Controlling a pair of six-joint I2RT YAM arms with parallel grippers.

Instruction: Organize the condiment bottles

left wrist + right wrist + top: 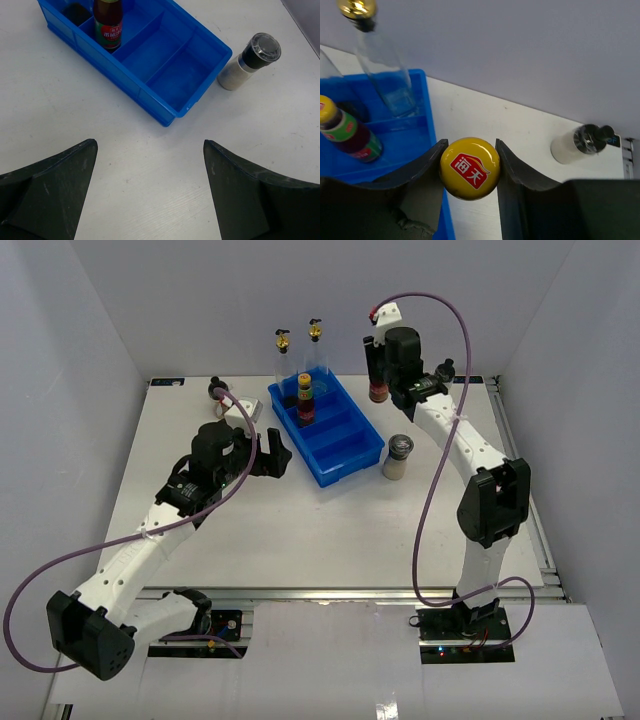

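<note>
My right gripper (378, 368) (470, 167) is shut on the yellow-red cap (470, 168) of a dark red sauce bottle (378, 391), just right of the blue tray's far corner. A second sauce bottle (305, 400) (108, 24) (350, 135) stands in the tray. Two tall clear bottles (283, 360) (316, 352) with gold-black spouts stand at the tray's far end; one shows in the right wrist view (382, 75). A black-capped jar (398, 457) (250, 60) stands right of the tray. Another jar (240, 408) sits back left. My left gripper (278, 452) (150, 190) is open and empty, left of the tray.
The blue four-compartment tray (350, 462) (165, 112) (427, 145) lies at an angle mid-table; its two nearer compartments show blue floor. Grey walls close in the back and both sides. A purple cable loops over the left arm near the back-left jar.
</note>
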